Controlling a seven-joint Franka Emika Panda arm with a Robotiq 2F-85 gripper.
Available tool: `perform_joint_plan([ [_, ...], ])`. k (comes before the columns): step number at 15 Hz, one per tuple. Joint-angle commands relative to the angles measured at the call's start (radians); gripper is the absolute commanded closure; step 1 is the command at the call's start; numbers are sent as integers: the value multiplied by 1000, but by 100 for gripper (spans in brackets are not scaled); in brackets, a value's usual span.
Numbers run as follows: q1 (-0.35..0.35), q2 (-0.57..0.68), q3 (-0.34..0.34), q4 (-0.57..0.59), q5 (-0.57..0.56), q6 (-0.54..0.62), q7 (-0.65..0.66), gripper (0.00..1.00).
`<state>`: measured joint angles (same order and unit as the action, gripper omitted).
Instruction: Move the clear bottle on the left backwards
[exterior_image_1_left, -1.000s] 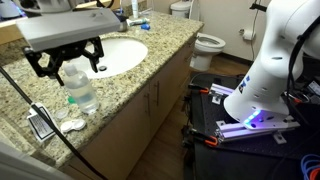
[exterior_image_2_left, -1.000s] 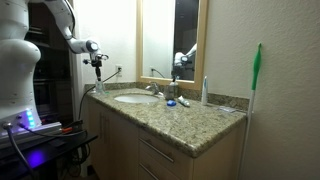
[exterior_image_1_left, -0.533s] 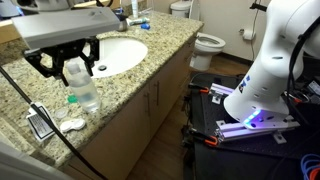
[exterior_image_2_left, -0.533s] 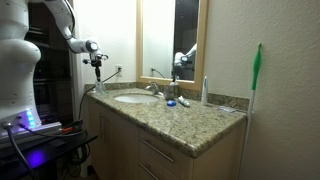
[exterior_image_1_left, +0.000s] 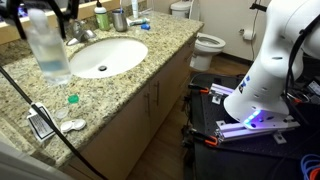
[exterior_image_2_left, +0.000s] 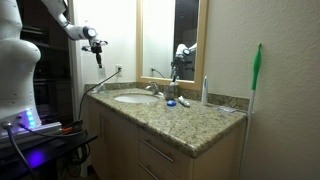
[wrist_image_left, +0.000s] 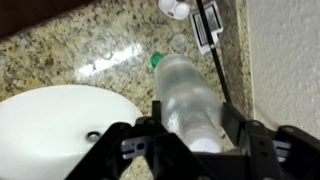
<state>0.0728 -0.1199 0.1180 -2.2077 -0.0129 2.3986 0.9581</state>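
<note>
The clear bottle hangs in the air above the left end of the granite counter, lifted clear of it. My gripper is shut on its upper part at the top edge of an exterior view. In the wrist view the ribbed clear bottle runs between my gripper's two black fingers, which press on both its sides. A small green cap lies on the counter below. My gripper is raised high over the counter's end.
A white sink with its faucet sits beside the bottle. A greenish soap bottle and a cup stand behind it. A small device, a white object and a black cable lie near the front edge.
My gripper has shut on the clear bottle and lifted it off the counter, up and towards the back. The green cap stays where the bottle stood.
</note>
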Motion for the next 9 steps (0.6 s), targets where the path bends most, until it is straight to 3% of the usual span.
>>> perform_joint_plan([
  [1, -77, -47, -18, 148, -149, -119, 145, 64],
  [3, -86, -66, -23, 208, -150, -224, 160, 64],
  [4, -78, -68, -22, 148, -138, -152, 140, 39],
  [7, -87, -70, -29, 197, -138, -207, 141, 39],
  [8, -85, -68, -28, 197, -138, -208, 143, 64],
  [9, -109, 10, -18, 244, -212, -175, 231, 64],
])
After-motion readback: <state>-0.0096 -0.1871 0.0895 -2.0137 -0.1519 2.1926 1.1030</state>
